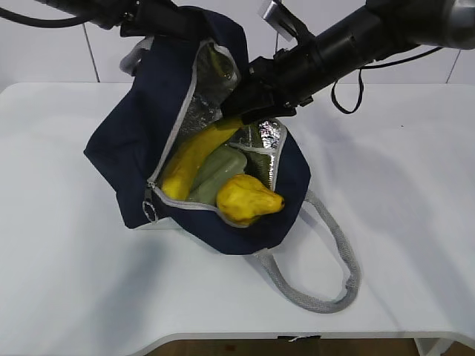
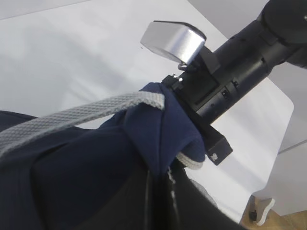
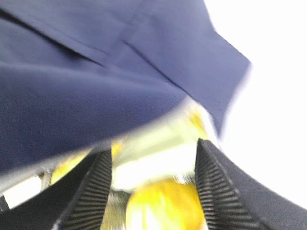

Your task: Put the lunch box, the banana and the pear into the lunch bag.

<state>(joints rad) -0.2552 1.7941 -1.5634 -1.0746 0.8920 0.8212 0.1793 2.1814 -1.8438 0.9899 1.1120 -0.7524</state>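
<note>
The lunch bag (image 1: 133, 141) lies tipped on the white desk (image 1: 59, 245), its mouth gaping. Inside sit the banana (image 1: 191, 154) and the lunch box (image 1: 217, 172); the pear (image 1: 246, 199) rests at the lip and looks likely to roll, being round and easily bruised. The left claw (image 2: 163, 143) is pinching the soft, floppy fabric at the rim. The right claw (image 3: 153, 187) stands part open around the banana's upper end.

A white table (image 1: 67, 282) with a rounded front edge carries a navy-blue lunch bag (image 1: 133, 148), which lies open on its middle. One grey webbing handle (image 1: 334, 259) of the bag loops flat across the tabletop toward the front right.
</note>
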